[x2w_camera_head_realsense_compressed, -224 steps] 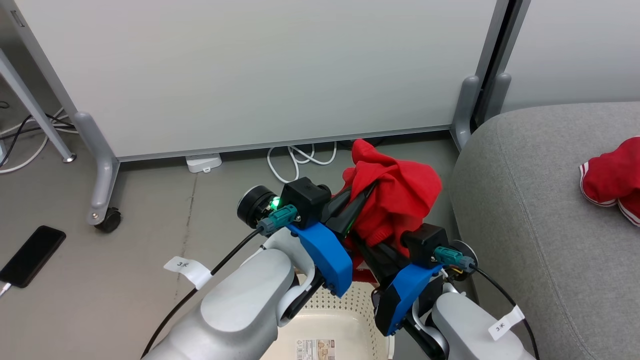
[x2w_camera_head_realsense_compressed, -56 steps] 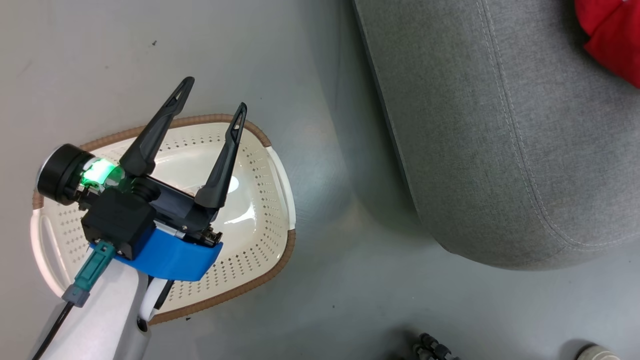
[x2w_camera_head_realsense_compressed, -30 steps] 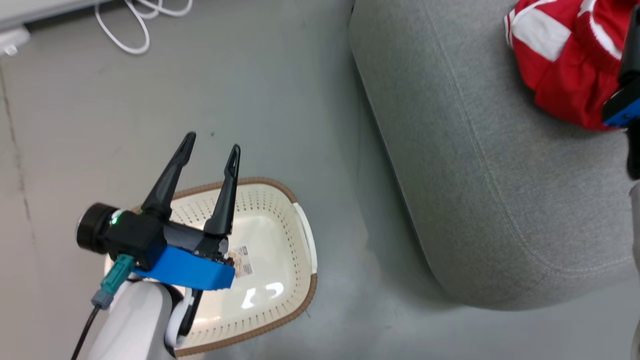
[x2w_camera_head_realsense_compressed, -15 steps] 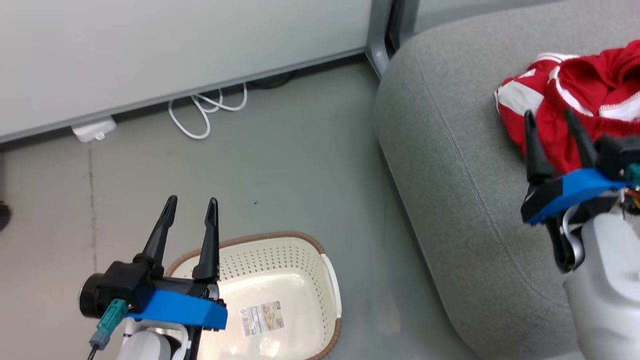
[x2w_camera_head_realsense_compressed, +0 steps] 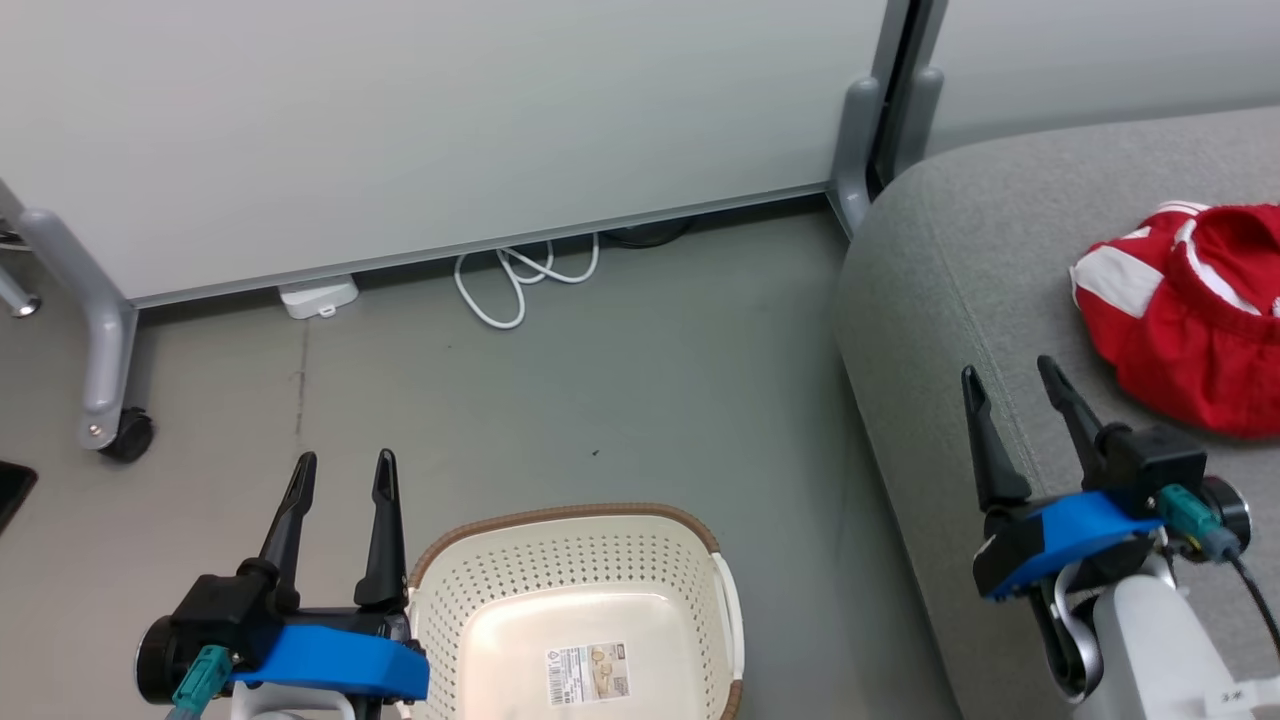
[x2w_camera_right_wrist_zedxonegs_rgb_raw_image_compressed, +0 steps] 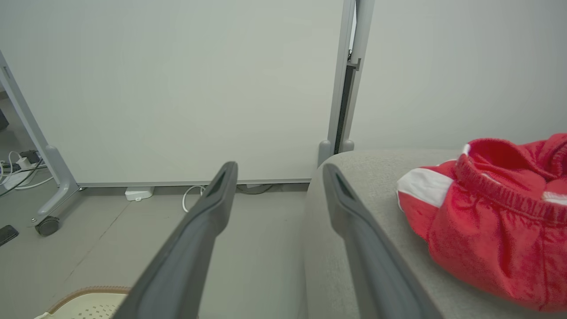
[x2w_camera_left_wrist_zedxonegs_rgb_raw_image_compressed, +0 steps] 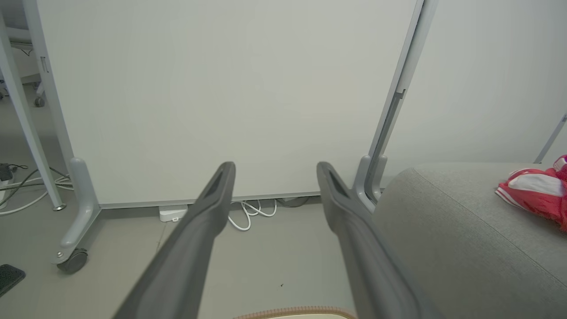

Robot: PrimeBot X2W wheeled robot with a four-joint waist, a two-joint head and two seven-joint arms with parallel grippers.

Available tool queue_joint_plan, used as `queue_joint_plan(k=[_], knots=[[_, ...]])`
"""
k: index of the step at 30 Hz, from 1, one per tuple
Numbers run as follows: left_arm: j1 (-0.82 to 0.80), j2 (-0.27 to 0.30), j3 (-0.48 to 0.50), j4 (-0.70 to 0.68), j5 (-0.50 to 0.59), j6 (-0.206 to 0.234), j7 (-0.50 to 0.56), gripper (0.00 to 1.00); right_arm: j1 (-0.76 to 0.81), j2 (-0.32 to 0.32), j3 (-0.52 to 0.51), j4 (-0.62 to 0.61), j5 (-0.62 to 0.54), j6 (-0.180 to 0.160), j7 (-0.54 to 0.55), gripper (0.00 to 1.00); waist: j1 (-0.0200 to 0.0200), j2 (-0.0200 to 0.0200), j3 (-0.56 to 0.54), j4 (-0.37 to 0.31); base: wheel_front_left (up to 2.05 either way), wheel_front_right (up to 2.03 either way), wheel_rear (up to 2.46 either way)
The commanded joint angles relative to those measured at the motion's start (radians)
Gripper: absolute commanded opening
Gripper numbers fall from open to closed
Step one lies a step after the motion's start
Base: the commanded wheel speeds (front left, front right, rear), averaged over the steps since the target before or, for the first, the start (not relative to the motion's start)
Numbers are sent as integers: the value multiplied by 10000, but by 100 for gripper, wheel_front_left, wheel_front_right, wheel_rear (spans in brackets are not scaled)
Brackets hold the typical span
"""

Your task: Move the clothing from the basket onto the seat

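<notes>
Holds nothing now in the left gripper [x2w_camera_head_realsense_compressed: 344, 462], spread wide and parked just beside the left rim of the laundry basket [x2w_camera_head_realsense_compressed: 560, 513]. Holds nothing in the right gripper [x2w_camera_head_realsense_compressed: 1008, 372] either, equally wide, poised over the near edge of the grey sofa cushion [x2w_camera_head_realsense_compressed: 940, 300] and apart from the red clothing [x2w_camera_head_realsense_compressed: 1180, 345]. Differs sharply from several seconds back, when clamped a bunched red garment between both grippers above the basket; has since let go and drawn both arms back to a resting pose. Half a second ago had the right gripper reaching at the red heap; now stands clear of it. Shows, in the part of the basket in view, a bare cream bottom with a printed label [x2w_camera_head_realsense_compressed: 590, 672] and no fabric. Finds the red heap, white panels and ribbed waistband, lying on the cushion and running off the right edge of the head view, so cannot tell whether one garment or two. Looks, judging from the bare basket, done with the transfer, nothing left to fetch. Beyond, a white cable [x2w_camera_head_realsense_compressed: 520, 285] on the grey floor [x2w_camera_head_realsense_compressed: 650, 400] under the pale partition panel [x2w_camera_head_realsense_compressed: 450, 130].
</notes>
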Motion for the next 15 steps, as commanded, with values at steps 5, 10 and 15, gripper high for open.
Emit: queue_joint_plan(k=[5,10,15], knots=[[157,-84,168,252,122,-70,-25,100,946,248,-75,-713,-257,4,243,100,2,-1,-308,463,0,0,0],[286,-133,315,492,177,-78,-25,100,1658,396,-272,-1281,-423,4,393,100,2,-1,-549,721,0,0,0],[378,-143,409,717,242,-63,-25,100,2268,479,-362,-1728,-218,4,502,100,2,-1,-815,963,0,0,0]])
